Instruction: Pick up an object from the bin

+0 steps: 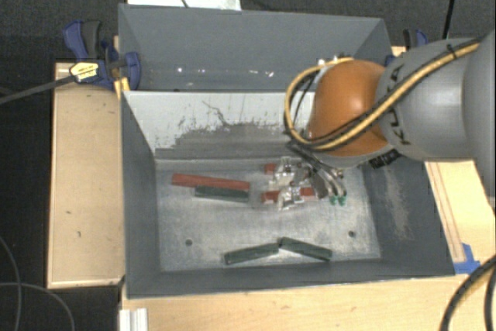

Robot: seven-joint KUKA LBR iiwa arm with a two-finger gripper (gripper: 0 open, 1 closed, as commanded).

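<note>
My gripper (290, 191) is down near the bin floor, right of centre, under the orange wrist cover. Its metal fingers stand over a short red-brown piece (270, 198) that pokes out to their left. I cannot make out whether that piece is between the fingers. To the left lie a long red-brown bar (209, 182) and a dark green bar (222, 194) side by side. A small green bit (339, 200) shows just right of the gripper.
Two dark green bars (277, 250) lie end to end near the bin's front wall. The arm and its orange cover hang over the bin's right half and hide the floor beneath.
</note>
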